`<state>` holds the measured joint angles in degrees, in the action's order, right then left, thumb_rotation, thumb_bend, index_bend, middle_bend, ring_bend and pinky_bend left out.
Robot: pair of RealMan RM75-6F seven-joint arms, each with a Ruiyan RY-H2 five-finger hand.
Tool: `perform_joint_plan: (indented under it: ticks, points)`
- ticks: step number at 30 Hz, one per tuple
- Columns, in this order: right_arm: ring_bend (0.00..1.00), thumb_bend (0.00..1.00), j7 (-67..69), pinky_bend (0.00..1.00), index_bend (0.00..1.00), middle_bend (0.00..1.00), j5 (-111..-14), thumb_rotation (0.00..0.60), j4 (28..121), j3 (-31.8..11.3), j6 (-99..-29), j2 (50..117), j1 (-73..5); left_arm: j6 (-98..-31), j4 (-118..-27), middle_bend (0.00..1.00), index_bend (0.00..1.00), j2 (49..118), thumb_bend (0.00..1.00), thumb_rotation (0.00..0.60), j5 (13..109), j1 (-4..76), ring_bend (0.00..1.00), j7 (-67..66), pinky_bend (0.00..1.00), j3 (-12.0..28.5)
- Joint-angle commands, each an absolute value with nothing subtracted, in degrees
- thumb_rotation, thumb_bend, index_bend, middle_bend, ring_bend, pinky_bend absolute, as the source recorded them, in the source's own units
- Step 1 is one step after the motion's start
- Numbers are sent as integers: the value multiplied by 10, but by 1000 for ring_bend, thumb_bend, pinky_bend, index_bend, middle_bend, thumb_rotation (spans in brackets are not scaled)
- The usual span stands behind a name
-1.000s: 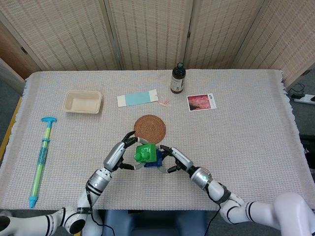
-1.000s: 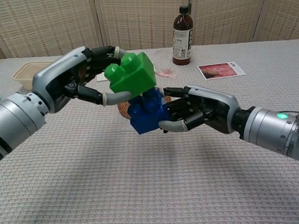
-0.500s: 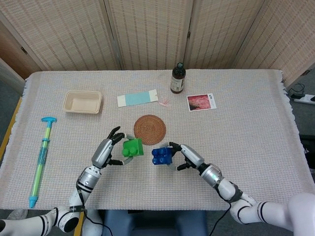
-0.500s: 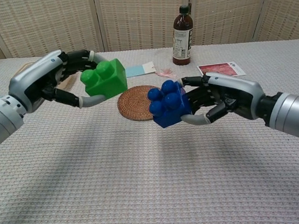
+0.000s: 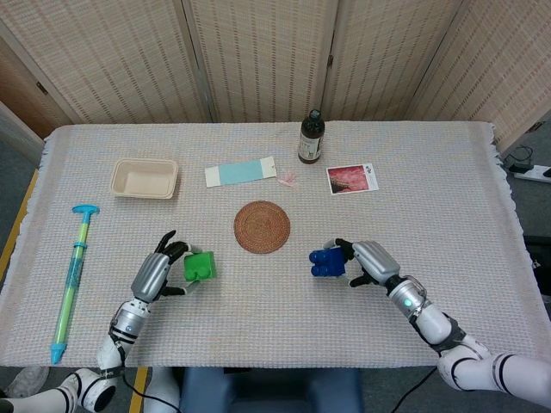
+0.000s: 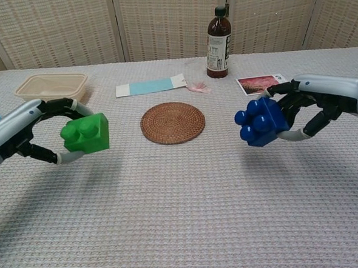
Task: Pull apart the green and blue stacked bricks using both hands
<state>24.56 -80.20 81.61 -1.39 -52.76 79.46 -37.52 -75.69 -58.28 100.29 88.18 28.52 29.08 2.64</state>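
Note:
The two bricks are separate and far apart. My left hand holds the green brick at the left, above the table. Off to the right, the blue brick is gripped by my right hand, its studs pointing toward the middle. Both bricks hang a little above the cloth, casting shadows below them.
A round woven coaster lies between the hands. Behind it are a brown bottle, a blue-and-white card, a red photo card and a beige tray. A teal toy pump lies at the left edge.
The green brick came off the blue one. My left hand carried the green brick out to the left, and my right hand carried the blue brick to the right.

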Motion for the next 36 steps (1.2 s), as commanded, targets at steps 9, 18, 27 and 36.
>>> perform_joint_plan:
  ticks: [9,18,27,36]
  points:
    - [445,407,141,391,684,562,-757,600,816,-12,-472,790,-380,-748,-502,809,720,1033,357,600,885,271,275,346,0,13]
    - [388,407,128,375,567,429,-770,600,808,-14,-464,797,-382,-738,-471,784,665,1040,357,600,891,277,246,391,0,12]
    - [89,408,167,154,0,26,-794,600,820,-21,-462,777,-385,-704,-489,202,166,1019,307,600,892,289,0,401,0,6]
    - [59,407,187,113,0,0,-809,600,842,-19,-464,753,-381,-703,-521,91,85,1003,263,600,885,291,0,382,0,16]
